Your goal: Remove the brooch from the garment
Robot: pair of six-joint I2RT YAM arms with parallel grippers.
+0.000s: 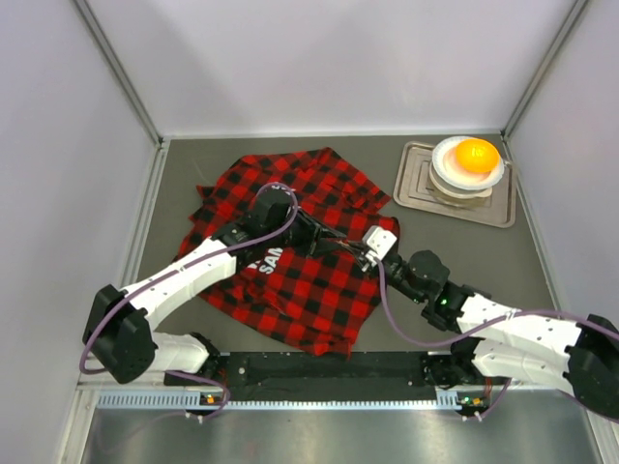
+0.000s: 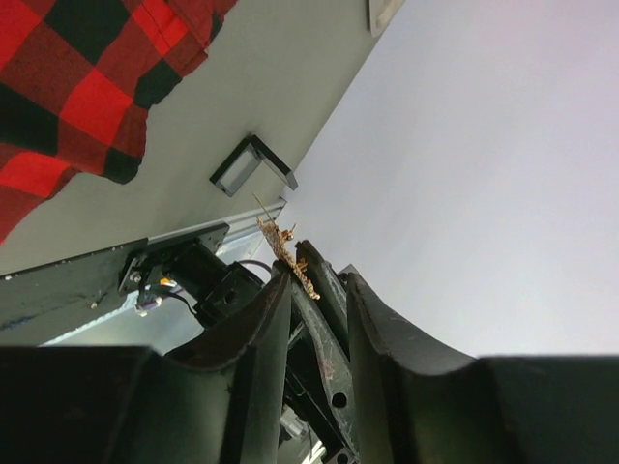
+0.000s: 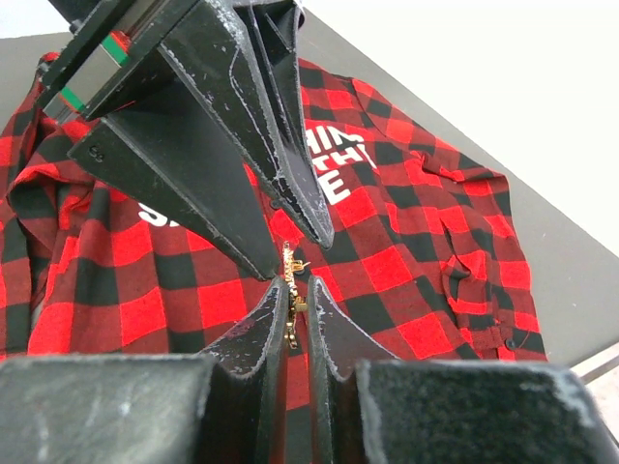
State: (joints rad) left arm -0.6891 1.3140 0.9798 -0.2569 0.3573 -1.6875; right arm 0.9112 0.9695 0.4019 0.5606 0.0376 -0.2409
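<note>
Brooch (image 3: 290,275) hangs mid-frame in the right wrist view, seemingly clear of the garment (image 1: 290,290). Its long axis runs up-down the frame, and its lower end is pinched between the closed fingers of the right hand (image 3: 297,287). Left hand (image 2: 319,280) points in from upper left, fingers apart and straddling the brooch's free top end, not yet clamped — probably a hand-over. Upper right of the top view — a grey tray (image 1: 411,188) on the table (image 1: 455,261) holds a white bowl (image 1: 440,159) with an orange ball (image 1: 477,155) in it.

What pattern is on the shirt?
The shirt is red-and-black checked plaid, clearest in the right wrist view.
</note>
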